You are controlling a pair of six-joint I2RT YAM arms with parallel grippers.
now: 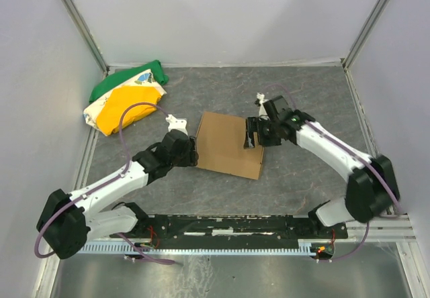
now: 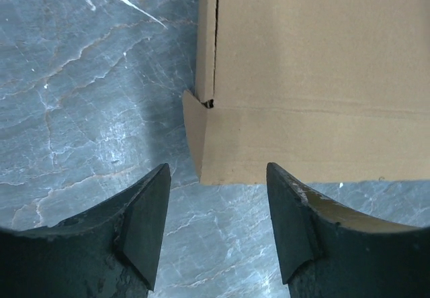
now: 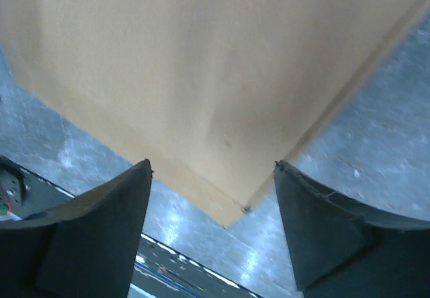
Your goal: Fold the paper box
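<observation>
The paper box [image 1: 225,143] lies flat and folded shut, plain brown cardboard, in the middle of the table. My left gripper [image 1: 193,152] sits at its left edge, low over the table. In the left wrist view the box [image 2: 316,76] shows a corner flap just ahead of my left gripper [image 2: 216,170], which is open with only table between the fingers. My right gripper [image 1: 252,139] hovers over the box's right side. In the right wrist view a corner of the box [image 3: 201,63] points down between the tips of my right gripper [image 3: 211,164], open and not touching it.
A green, yellow and white cloth bundle [image 1: 127,96] lies at the back left by the wall. Pale walls close in the table on three sides. A black rail [image 1: 228,227] with the arm bases runs along the near edge.
</observation>
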